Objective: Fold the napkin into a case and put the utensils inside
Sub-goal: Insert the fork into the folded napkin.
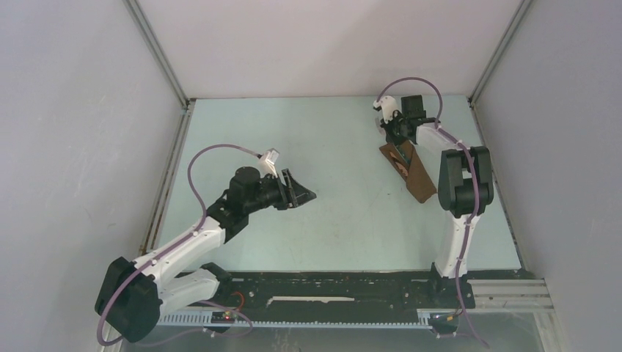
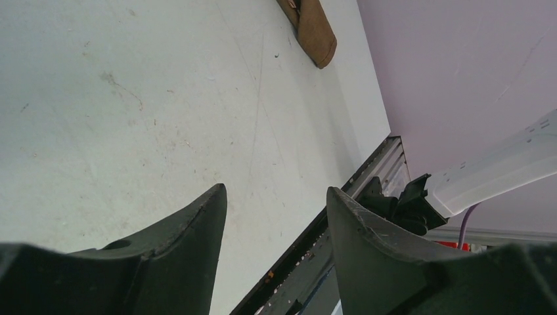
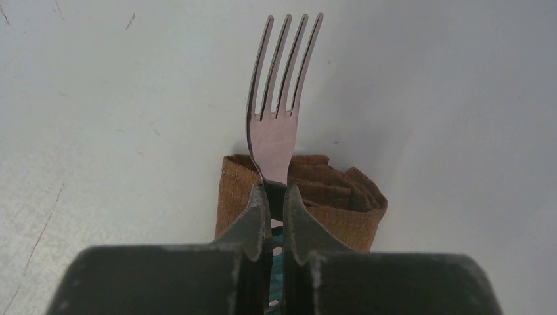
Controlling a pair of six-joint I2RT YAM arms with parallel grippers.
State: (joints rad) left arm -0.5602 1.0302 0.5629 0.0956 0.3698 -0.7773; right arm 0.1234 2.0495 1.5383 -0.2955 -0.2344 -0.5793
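R wrist only: R claw [image 3: 274, 191] pinching fork [image 3: 272, 134].

The case [image 1: 419, 183], a narrow pouch of folded brown cloth, lay flat and slanted at the far right of the tabletop [image 1: 330, 220], its layered open mouth turned toward the far wall. A silvery four-tined fork [image 3: 279, 98] was pinched at its neck between the right arm's fingers [image 3: 255, 216], tines reaching past the pouch's mouth over bare tabletop. Whether its handle sat inside the pouch could not be told.
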